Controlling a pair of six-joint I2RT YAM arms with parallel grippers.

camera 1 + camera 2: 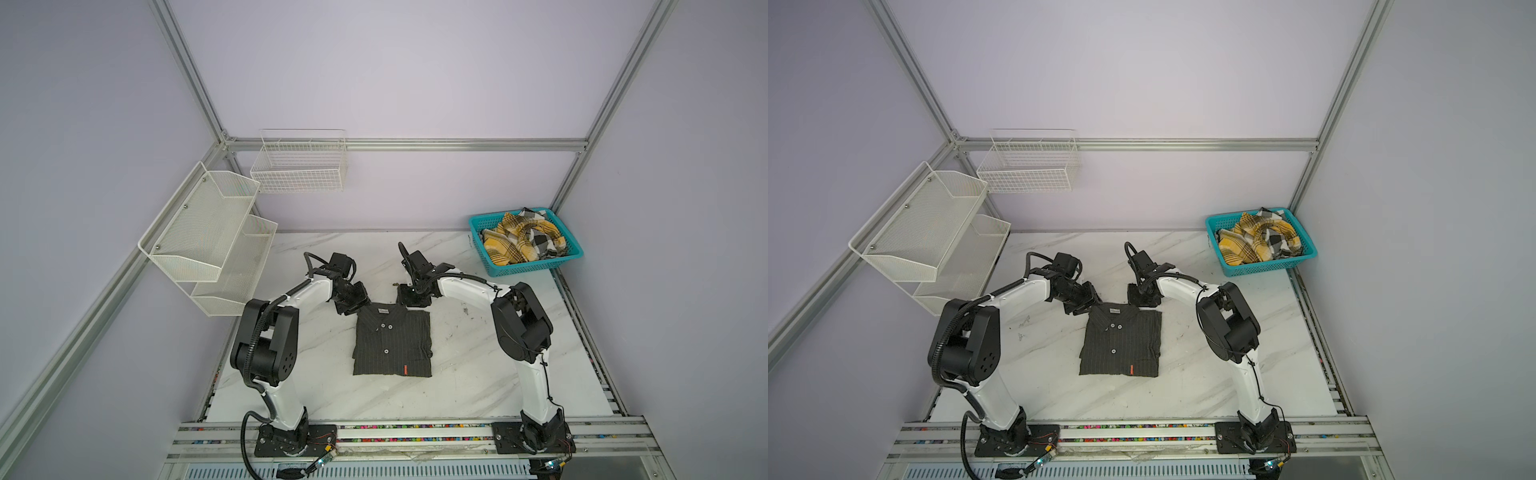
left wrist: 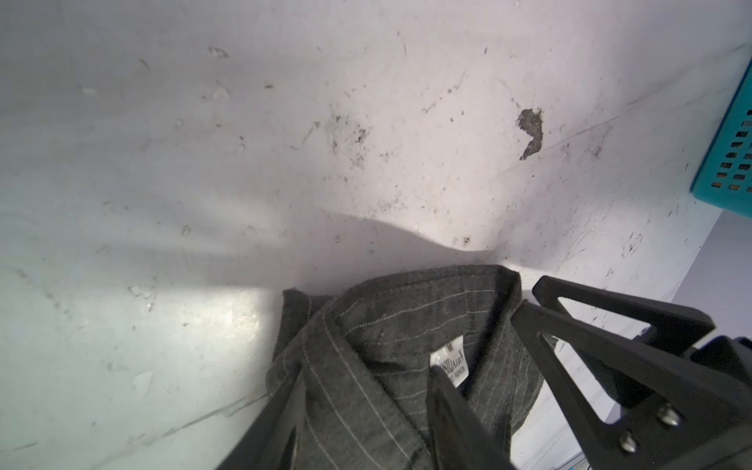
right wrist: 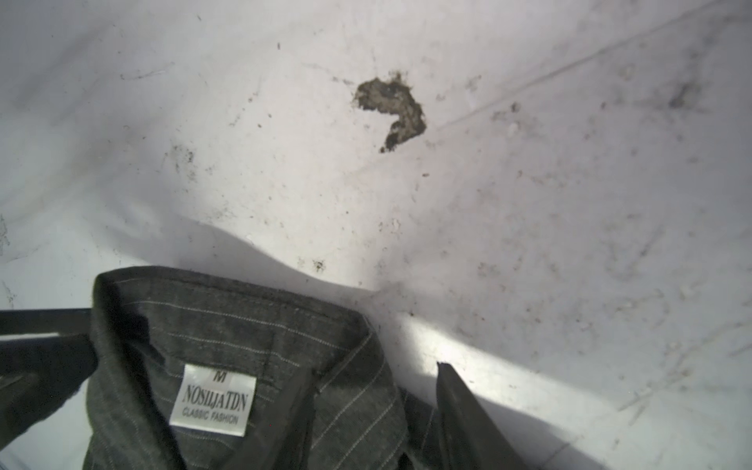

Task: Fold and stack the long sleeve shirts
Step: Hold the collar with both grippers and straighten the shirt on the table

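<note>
1 dark shirt [image 1: 392, 340] folded, 1 plaid shirt [image 1: 523, 239] bunched in the basket [image 1: 536, 271].
The dark shirt is laid flat on the table [image 1: 457, 374]; its collar [image 2: 427, 301] is sat loose between the half-open fingers of the left gripper [image 2: 368, 370] and the right gripper [image 3: 374, 370].

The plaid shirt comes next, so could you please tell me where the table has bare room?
Widest: the table between the pinstripe shirt and the front rail. Also strips between that shirt and the left arm or right arm. Crowded: its collar, with left gripper and right gripper, and the teal basket corner.
</note>
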